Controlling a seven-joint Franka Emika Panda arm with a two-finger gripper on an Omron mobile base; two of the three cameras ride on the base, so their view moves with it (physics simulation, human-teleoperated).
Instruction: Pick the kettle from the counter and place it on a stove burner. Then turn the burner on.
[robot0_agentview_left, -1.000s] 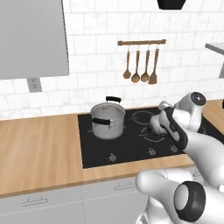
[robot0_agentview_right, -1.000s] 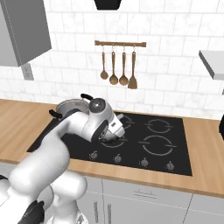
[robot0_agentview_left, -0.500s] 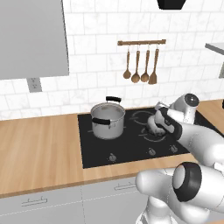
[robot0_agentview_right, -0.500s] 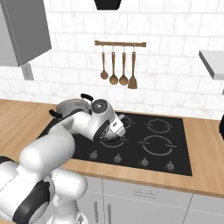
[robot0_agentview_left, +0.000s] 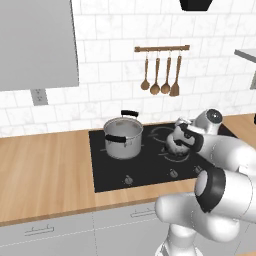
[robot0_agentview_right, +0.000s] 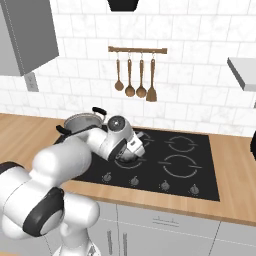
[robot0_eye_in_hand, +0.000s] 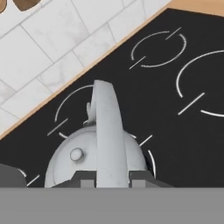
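Gripper is reaching forward over the cooktop, pinching the kettle by its handle.

Silvery-grey kettle, black cooktop w/ white burner rings, light-brown wood-grain counter, white marbled tiles.

From behind the arm, left and right, we look forward and down across the same cooktop and tiled wall; our hand camera hangs close over its burners.
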